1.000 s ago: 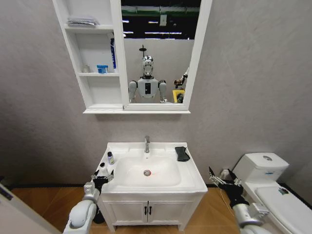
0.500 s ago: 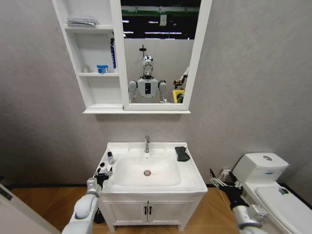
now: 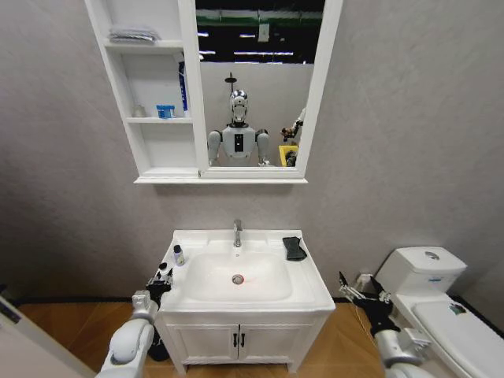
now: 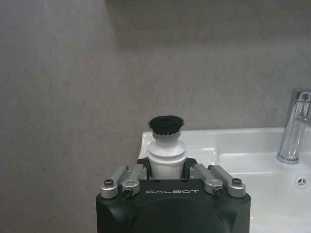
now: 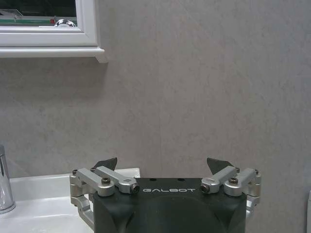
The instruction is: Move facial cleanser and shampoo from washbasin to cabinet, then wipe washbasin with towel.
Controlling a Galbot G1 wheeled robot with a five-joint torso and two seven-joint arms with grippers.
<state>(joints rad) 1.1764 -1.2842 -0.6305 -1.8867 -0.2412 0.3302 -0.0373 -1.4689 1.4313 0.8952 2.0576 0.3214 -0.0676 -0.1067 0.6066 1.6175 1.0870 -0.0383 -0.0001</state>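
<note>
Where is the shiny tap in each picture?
Head view: the tap stands at the back middle of the washbasin, under the mirror.
Left wrist view: the tap is at the picture's edge, beyond the white bottle held in the left gripper.
Right wrist view: the tap is cut off at the edge, beyond the open right gripper.
Shared landmark: the washbasin's white top.

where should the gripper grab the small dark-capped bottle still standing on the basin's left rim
Grip the small bottle around its pale body below the dark cap, coming in level from the front edge of the washbasin. It stands upright near that edge, so its sides are free, with the bowl beside it.
</note>
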